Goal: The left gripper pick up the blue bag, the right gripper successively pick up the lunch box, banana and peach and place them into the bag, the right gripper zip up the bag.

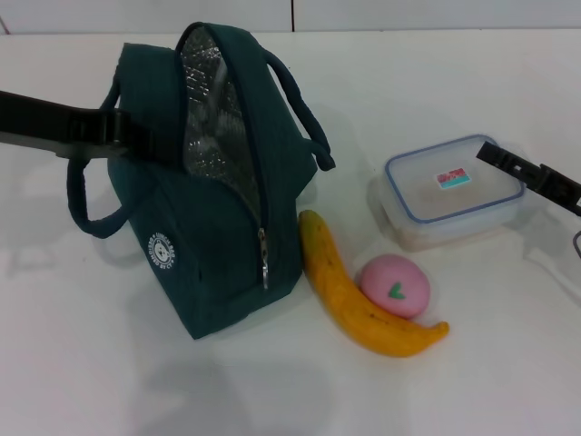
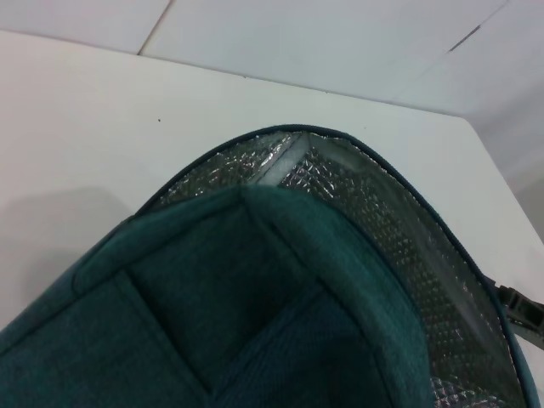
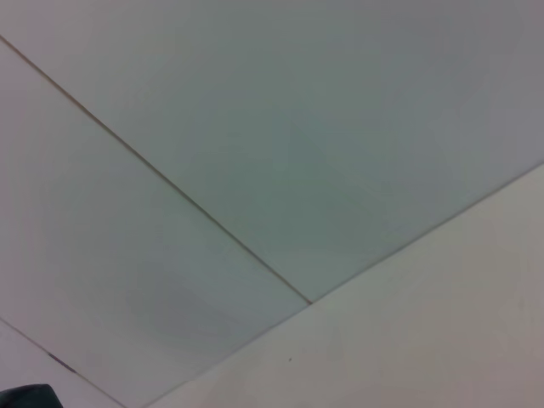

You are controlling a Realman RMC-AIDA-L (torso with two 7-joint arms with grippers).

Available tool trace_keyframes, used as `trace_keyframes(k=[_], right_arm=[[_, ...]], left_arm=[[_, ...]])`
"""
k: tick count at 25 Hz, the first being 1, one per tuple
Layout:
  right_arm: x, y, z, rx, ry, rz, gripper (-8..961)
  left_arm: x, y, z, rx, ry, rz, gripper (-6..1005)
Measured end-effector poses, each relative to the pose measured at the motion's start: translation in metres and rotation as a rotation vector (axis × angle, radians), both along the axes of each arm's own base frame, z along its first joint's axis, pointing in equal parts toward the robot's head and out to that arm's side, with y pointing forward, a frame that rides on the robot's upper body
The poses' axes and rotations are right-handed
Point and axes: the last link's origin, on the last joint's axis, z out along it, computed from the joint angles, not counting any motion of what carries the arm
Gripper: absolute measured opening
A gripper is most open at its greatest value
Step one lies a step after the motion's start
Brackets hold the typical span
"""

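Observation:
The blue bag (image 1: 209, 236) stands on the table, leaning a little, its zip open and the silver lining showing. My left gripper (image 1: 134, 136) reaches in from the left and is shut on the bag's upper left side, beside a handle. The left wrist view is filled by the blue bag (image 2: 255, 289) and its foil-lined rim. To the bag's right the banana (image 1: 349, 304) lies with the peach (image 1: 395, 284) touching it. Behind them sits the lunch box (image 1: 454, 191), lid on. My right gripper (image 1: 497, 158) hovers over the box's right end.
The white table (image 1: 91, 363) runs to a pale wall at the back. The bag's zipper pull (image 1: 263, 259) hangs at the front. A thin cable (image 1: 574, 241) shows at the right edge. The right wrist view holds wall, table and a bit of something dark at the bottom left corner.

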Motion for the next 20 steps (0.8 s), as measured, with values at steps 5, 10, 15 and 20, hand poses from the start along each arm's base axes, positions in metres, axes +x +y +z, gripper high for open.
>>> trace_keyframes(k=[5,10,15,20], right_arm=[[-0.001,-0.001,-0.001,-0.023,0.022,-0.007,810],[-0.005,-0.007,-0.001,-0.05,0.07,0.007,811],[-0.008,-0.017,0.005,-0.056,0.158,0.023,810],[-0.01,-0.019,0.008,-0.065,0.197,0.029,809]], left_arm=[[-0.002,0.0,0.001,0.006,0.004,-0.002,31],[-0.004,0.0,-0.001,0.002,0.002,0.001,31],[-0.005,-0.001,-0.002,-0.001,-0.001,0.004,31],[-0.005,-0.002,-0.003,-0.002,-0.005,0.005,31]])
